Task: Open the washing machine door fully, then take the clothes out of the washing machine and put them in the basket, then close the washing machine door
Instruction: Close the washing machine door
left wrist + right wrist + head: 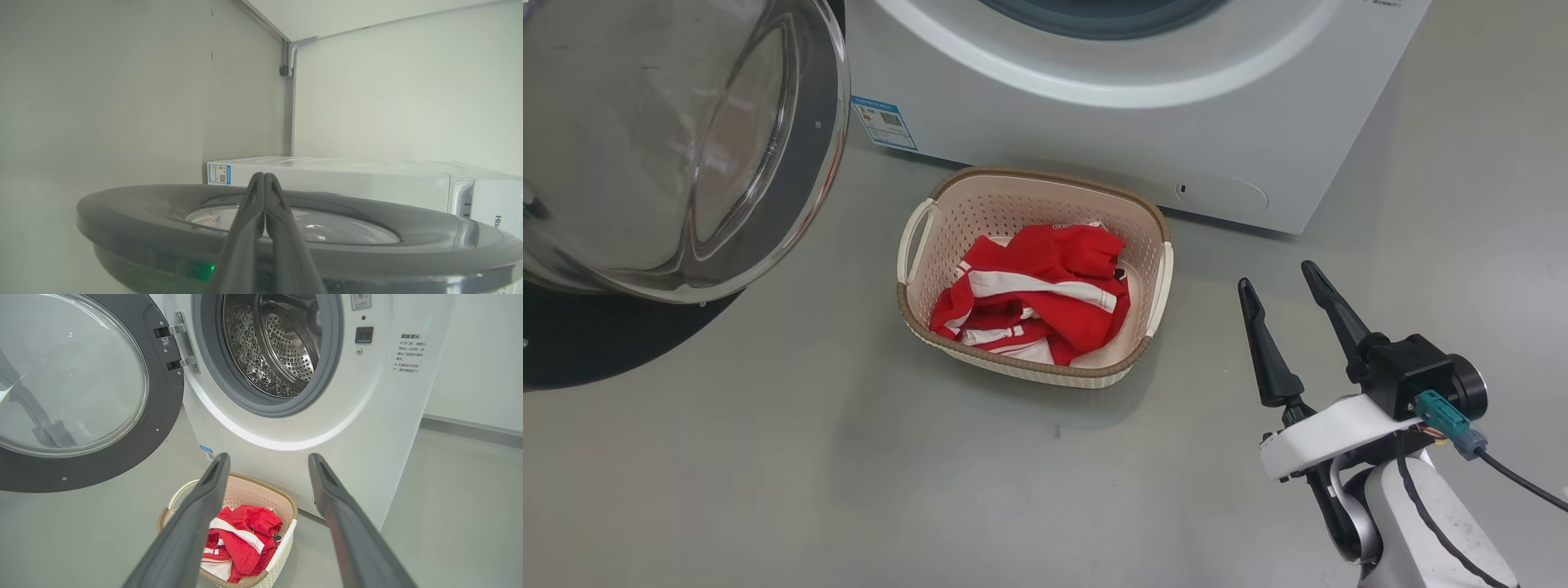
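Washing machine (1094, 122) at 12 o'clock in head view, round opening uncovered, steel drum (278, 347) visible. Washing machine door (670, 155) stands wide open at 10 o'clock. Basket (1013, 212) on the floor (768, 449) at centre, just in front of the washing machine. Clothes (1037, 294) piled inside it, red with white stripes. Right gripper (1276, 275) at 4 o'clock, jaws spread wide, nothing between them, apart from the basket. Left gripper (264, 176) has fingers pressed together, pointing across the door's outer face. Contact unclear.
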Robot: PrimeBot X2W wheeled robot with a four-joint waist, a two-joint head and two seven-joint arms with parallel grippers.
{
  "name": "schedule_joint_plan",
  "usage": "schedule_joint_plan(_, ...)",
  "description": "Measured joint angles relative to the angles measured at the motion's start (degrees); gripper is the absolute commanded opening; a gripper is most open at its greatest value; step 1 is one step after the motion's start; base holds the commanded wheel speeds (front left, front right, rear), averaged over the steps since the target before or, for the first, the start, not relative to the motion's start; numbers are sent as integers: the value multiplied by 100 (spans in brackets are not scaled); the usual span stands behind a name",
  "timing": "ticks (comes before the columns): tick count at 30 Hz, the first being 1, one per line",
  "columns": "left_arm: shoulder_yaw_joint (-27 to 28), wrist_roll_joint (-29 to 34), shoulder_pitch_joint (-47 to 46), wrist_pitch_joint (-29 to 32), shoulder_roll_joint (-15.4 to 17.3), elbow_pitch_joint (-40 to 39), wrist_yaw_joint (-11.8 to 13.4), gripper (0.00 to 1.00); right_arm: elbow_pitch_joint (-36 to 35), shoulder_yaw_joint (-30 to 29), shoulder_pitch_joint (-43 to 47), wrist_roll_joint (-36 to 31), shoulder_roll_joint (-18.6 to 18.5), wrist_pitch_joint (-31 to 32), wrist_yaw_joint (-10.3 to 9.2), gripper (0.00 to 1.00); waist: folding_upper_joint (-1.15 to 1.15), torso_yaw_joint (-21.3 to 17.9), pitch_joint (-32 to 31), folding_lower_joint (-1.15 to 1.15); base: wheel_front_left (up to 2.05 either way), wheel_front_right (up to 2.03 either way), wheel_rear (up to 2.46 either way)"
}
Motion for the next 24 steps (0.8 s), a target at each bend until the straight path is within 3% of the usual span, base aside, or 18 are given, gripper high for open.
schedule_joint_plan(9, 41, -175, 4, 549, -78, 89, -216, 0, 42, 3, 1, 10, 37, -41, 0, 100, 0, 37, -123, 0, 0, 0, 0)
schedule_joint_plan(24, 11, -722, 34, 1820, -591, 138, -704, 0, 198, -8, 45, 168, 97, -142, 0, 100, 0, 131, -406, 0, 0, 0, 0)
